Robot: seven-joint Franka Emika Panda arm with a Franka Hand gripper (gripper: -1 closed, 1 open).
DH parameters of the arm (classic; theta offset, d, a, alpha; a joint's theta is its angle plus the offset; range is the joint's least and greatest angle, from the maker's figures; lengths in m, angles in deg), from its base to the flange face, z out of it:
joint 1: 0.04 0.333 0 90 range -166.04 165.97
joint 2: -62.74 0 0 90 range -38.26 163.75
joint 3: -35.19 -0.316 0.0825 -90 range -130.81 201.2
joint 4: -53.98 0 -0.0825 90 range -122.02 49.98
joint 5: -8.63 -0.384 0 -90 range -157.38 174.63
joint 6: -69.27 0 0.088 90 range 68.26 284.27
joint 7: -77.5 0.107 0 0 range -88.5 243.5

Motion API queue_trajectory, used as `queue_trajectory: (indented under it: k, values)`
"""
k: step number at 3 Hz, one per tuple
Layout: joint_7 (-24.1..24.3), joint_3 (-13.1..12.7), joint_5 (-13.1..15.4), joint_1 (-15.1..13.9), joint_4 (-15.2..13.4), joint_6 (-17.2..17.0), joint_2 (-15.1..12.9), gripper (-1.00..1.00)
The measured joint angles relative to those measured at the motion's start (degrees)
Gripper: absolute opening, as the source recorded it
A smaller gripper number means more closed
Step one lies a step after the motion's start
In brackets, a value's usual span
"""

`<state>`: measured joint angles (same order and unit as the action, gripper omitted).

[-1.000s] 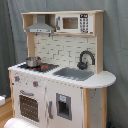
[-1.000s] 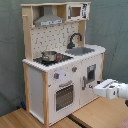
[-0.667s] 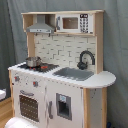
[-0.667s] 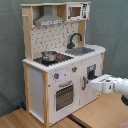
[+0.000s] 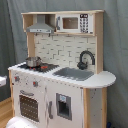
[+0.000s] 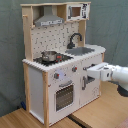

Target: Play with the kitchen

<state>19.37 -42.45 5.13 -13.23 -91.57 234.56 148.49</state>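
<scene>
Pot [image 5: 33,61] on stove [image 5: 40,67]; sink [image 5: 74,74] beside — faucet [image 5: 85,59] behind.

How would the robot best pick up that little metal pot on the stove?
Probably by the pot's rim, coming straight down from above: it stands upright and open-topped on the stove, with the hood high enough to leave room.

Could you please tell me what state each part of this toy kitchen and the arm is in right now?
Oven door: closed.
Cupboard door: closed.
Pot: upright on the stove, no lid.
Sink: looks empty.
Faucet: upright behind the sink.
Microwave: door closed.
End effector: at the cupboard front in the second exterior view.
</scene>
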Motion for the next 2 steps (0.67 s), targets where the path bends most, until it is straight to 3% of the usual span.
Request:
queue_trajectory:
  k: [2]
  values:
    - [-11.0, 7.03, 0.0, -3.54, 2.93, 1.39, -1.81, 1.0]
